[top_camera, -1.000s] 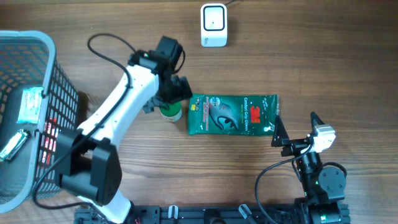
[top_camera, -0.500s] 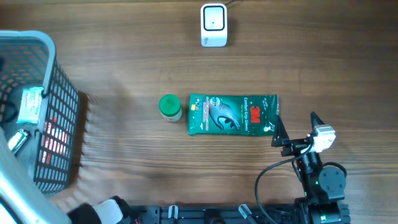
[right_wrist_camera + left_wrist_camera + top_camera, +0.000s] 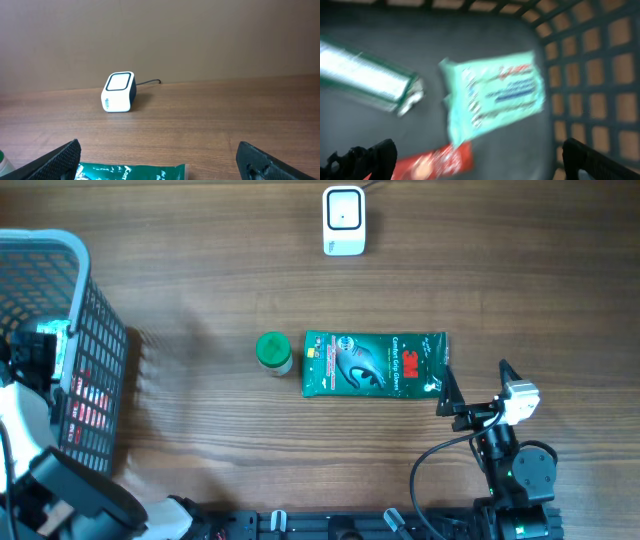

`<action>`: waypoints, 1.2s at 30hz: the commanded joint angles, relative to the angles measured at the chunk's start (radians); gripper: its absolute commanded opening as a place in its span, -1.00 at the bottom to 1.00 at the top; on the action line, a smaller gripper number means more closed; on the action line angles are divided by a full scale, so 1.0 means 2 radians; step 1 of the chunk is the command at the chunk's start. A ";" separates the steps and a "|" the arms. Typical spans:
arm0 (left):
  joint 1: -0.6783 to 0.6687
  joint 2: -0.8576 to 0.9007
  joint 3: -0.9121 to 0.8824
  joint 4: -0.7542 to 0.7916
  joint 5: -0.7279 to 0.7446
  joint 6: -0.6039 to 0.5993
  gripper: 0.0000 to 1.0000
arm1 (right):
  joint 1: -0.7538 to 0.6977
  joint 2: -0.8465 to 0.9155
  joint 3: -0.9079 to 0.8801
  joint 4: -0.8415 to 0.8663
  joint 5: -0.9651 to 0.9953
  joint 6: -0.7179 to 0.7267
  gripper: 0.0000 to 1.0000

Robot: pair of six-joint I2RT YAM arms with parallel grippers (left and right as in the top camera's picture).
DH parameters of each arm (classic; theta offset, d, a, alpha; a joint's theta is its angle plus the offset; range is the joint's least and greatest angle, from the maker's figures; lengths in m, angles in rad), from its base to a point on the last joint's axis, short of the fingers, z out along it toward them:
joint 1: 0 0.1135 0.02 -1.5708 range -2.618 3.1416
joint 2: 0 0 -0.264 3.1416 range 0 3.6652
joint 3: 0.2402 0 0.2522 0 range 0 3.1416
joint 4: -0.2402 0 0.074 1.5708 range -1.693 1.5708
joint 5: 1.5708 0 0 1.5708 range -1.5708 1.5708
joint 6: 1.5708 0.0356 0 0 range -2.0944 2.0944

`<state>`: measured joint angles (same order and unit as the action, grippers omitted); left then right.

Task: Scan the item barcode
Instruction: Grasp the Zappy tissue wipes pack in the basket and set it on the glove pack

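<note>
Overhead, the green 3M Comfort Grip Gloves pack (image 3: 374,364) lies on the bench (image 3: 200,460) just beside my right tool (image 3: 475,375), scanner (image 3: 343,220) well apart. Left wrist: my left tool (image 3: 480,162) gapes over a mint packet (image 3: 492,95), print blurred. Right wrist: jaws wide, empty.

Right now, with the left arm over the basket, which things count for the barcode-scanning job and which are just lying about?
Job, as far as I can judge:
- scanner
- basket
- in the basket: pale green packet, long box, red packet

Lying about for now, on the table:
- glove pack
- green-capped bottle beside it
</note>
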<state>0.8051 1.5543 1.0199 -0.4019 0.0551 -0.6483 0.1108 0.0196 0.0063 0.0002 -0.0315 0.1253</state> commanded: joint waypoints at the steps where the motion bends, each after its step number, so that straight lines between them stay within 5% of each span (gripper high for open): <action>1: 0.001 0.060 -0.003 0.039 0.037 0.006 1.00 | 0.001 -0.003 -0.001 0.002 0.005 -0.009 0.99; 14: -0.026 0.175 -0.003 0.117 0.048 0.006 0.97 | 0.001 -0.003 -0.001 0.002 0.005 -0.009 0.99; 19: -0.060 0.186 -0.003 0.103 0.043 0.026 -0.92 | 0.001 -0.003 -0.001 0.002 0.005 -0.009 0.99; 24: -0.054 0.132 0.012 0.079 0.041 0.074 -0.92 | 0.001 -0.003 -0.001 0.002 0.005 -0.009 0.99; 32: -0.038 -0.280 0.054 -0.040 0.046 0.017 -0.92 | 0.001 -0.003 -0.001 0.002 0.005 -0.009 0.99; 35: -0.053 -0.394 0.053 -0.078 0.137 0.004 -0.92 | 0.001 -0.003 -0.001 0.002 0.005 -0.009 0.99; 36: -0.074 -0.424 0.052 -0.082 0.226 0.008 -0.92 | 0.001 -0.003 -0.001 0.002 0.005 -0.009 0.99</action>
<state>0.7193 0.8291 1.1198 -0.5468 0.1864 -0.6086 0.1104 0.0193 0.0063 0.0002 -0.0319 0.1253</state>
